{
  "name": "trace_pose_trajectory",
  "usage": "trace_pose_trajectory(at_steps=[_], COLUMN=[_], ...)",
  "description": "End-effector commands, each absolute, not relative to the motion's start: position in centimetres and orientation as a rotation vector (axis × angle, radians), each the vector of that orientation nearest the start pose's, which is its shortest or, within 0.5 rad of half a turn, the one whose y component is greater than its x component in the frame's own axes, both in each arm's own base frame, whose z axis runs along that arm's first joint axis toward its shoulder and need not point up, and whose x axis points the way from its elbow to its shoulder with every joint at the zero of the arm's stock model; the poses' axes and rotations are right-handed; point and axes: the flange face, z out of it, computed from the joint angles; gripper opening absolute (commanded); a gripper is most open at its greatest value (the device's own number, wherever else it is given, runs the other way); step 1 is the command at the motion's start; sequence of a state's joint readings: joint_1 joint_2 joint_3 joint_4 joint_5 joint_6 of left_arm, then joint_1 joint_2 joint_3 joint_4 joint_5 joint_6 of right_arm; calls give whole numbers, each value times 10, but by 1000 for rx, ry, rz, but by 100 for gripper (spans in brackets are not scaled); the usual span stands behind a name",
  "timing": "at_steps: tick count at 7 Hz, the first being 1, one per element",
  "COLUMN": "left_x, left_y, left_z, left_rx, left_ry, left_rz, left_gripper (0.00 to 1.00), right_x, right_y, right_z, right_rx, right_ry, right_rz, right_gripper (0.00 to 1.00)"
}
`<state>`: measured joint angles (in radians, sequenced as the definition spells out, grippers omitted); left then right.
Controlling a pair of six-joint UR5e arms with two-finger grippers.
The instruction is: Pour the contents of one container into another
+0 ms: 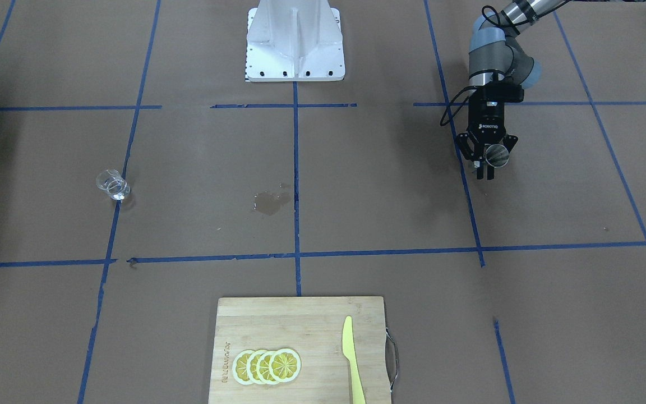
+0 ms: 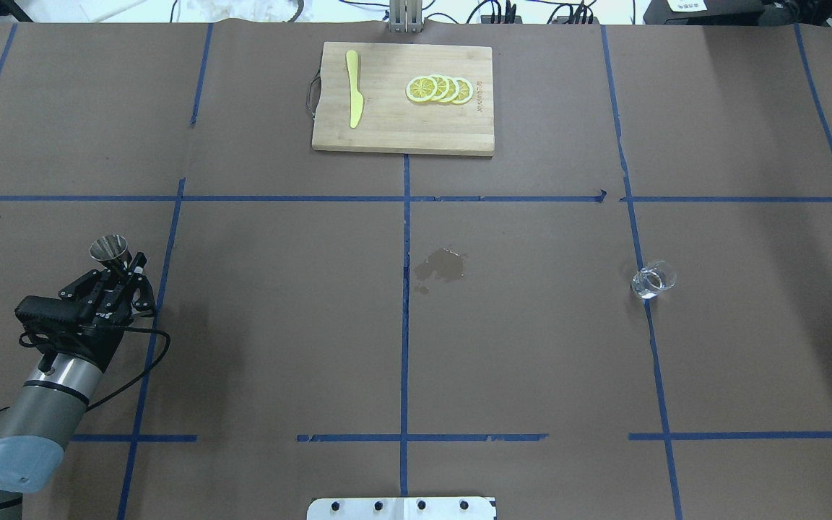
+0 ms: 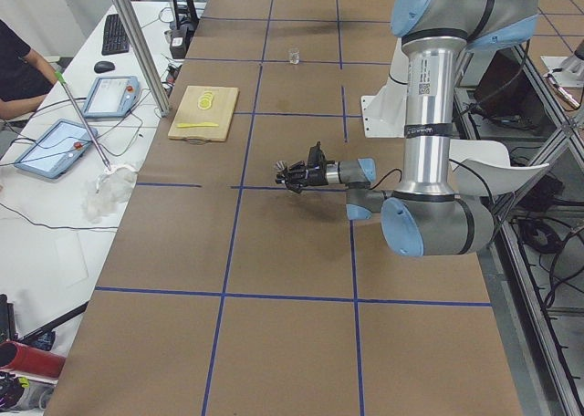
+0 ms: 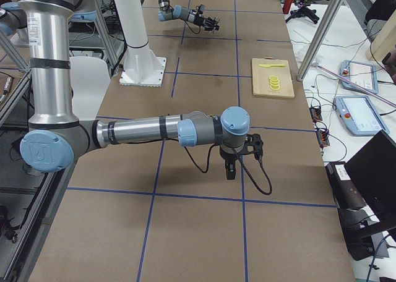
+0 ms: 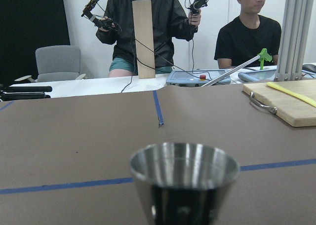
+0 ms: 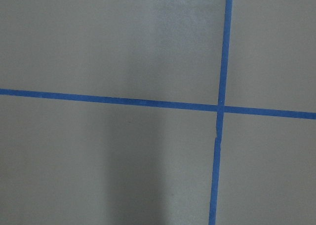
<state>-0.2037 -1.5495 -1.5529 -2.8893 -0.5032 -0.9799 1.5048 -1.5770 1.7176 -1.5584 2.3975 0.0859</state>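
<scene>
The brown paper-covered table (image 2: 279,325) is bare across most of its width. The small clear glass cup (image 2: 653,280) stands alone on the robot's right side, with open table all round it, reachable from any side. Between it and the left gripper (image 2: 127,266), whose jaws are closed on the steel hourglass-shaped jigger (image 2: 111,249), only a flat wet patch (image 2: 441,266) lies. The wooden cutting board (image 2: 401,133), bearing yellow lemon slices (image 2: 439,89) and a yellow plastic knife (image 2: 353,87), sits at the far edge, well apart. The white robot base (image 1: 295,42) blocks the near edge's middle. The right arm (image 4: 154,130) hovers well above the table's right end.
</scene>
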Motion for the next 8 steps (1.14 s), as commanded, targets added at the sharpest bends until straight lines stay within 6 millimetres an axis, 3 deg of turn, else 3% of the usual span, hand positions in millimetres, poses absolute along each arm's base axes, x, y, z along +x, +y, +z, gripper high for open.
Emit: trace_pose_trajectory(at_steps=[1,4,5,7,8], left_x=[399,378,380,393,410], left_y=[-310,-309,-309,-307,-311], left_z=[505,480,473,461,435], left_rx=[1279,1310,1315,1331,1378], left_ry=[713,833,841,837,812], left_rz=[-370,-384,-386,-350,-304], left_gripper=[0,0,0,0,0], right_x=[27,27,27,24,17], right_y=[-497,-499,-499,-499,-498], right_z=[584,582,579,558,544], right_rx=[82,88,93,128,148], right_ry=[-832,-831,-831,-835,-841], right_rz=[-45,-47,-49,-71,-94], right_gripper=[100,100,100,100,100])
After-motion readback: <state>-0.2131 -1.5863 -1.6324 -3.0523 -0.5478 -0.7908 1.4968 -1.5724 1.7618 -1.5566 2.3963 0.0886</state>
